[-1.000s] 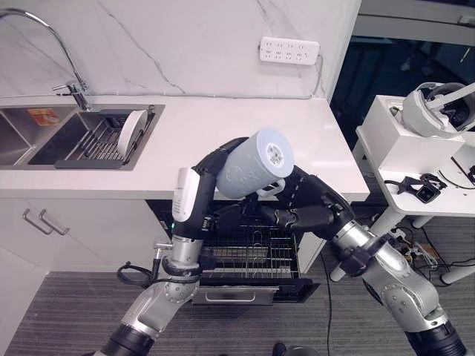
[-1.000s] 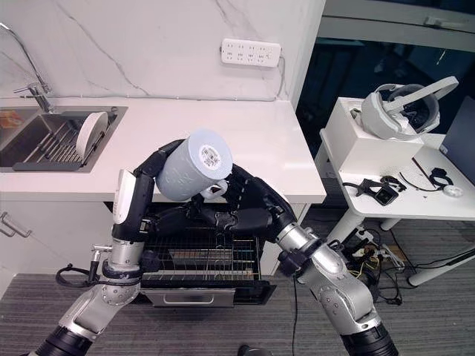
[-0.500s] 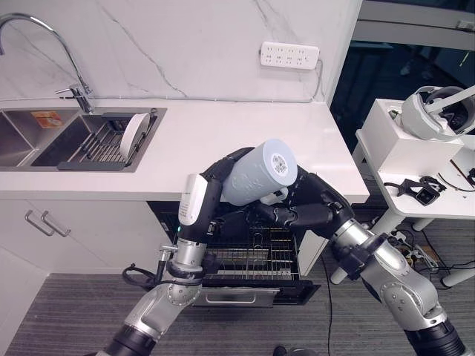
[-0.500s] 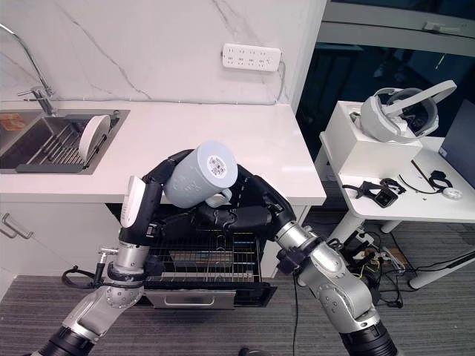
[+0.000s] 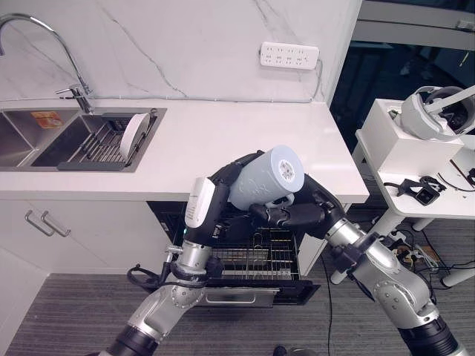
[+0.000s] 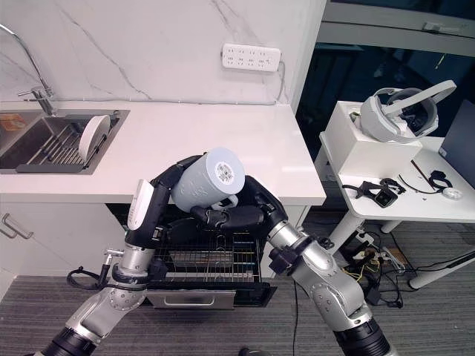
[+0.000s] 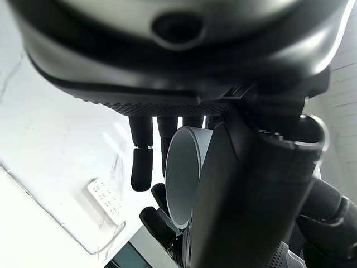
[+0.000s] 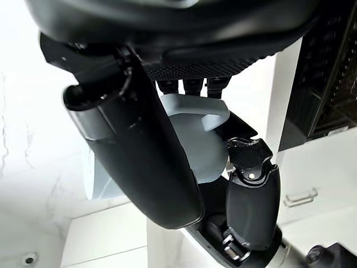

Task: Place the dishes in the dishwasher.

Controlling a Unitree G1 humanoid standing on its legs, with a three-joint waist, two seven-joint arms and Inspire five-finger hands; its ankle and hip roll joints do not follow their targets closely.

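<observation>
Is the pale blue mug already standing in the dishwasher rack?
No, the pale blue mug is held tilted in the air by the left hand alone, the open right hand at its handle, above the open dishwasher rack.

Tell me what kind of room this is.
Probably a kitchen in a lab or office: a sink with a faucet, a white countertop, and a pulled-out dishwasher rack; a side table holds a headset.

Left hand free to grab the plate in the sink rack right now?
Probably not: the left hand is curled round the mug, the right hand still open beside it. The plate stands uncovered in the rack.
</observation>
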